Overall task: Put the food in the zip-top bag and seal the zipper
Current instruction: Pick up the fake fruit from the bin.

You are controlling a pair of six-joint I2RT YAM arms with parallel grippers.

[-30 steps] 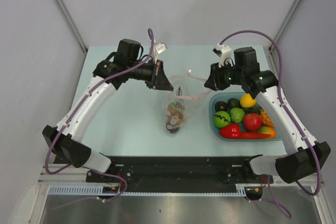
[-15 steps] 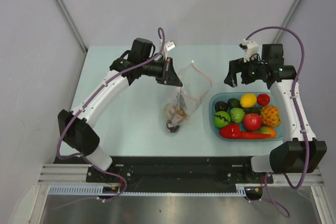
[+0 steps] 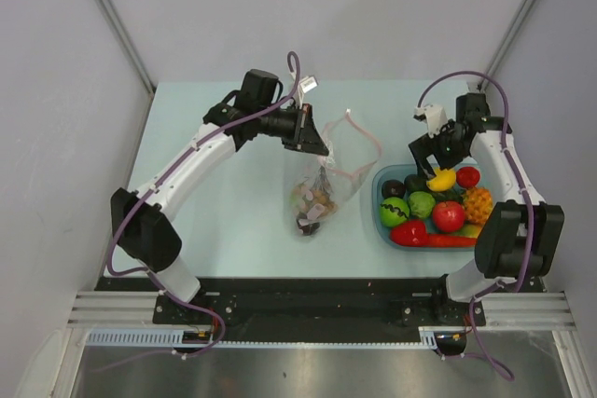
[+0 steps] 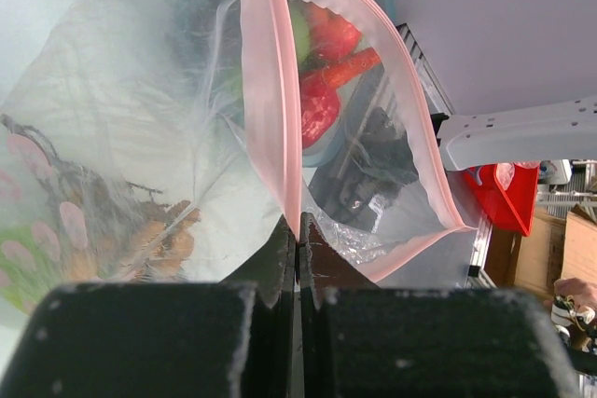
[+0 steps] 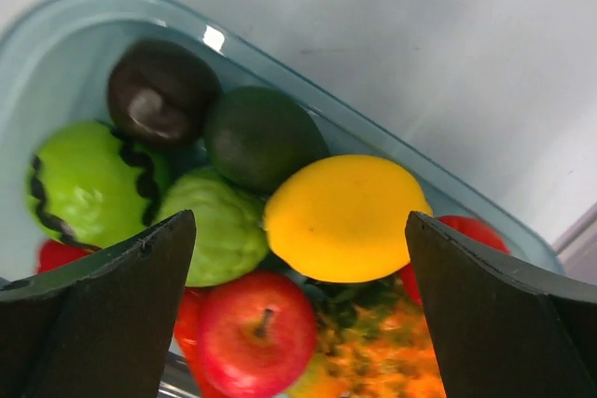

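You see a light blue tray (image 3: 379, 214) on the table, heaped with toy food (image 3: 435, 208): a yellow lemon (image 5: 345, 216), a red apple (image 5: 256, 333), green and dark pieces, and an orange pineapple (image 3: 479, 203). Your right gripper (image 3: 430, 166) hangs over the far side of this tray with its jaws spread wide, holding nothing; the lemon sits directly below, between the two fingers. Just left of the tray, the zip-top bag (image 3: 328, 177) hangs with its mouth gaping open towards the tray. Your left gripper (image 4: 297, 228) is pinched shut on the zipper (image 4: 268, 100), the pink strip along the mouth, holding it up on the side away from the tray. A few brownish shapes are printed on the lower part of the bag.
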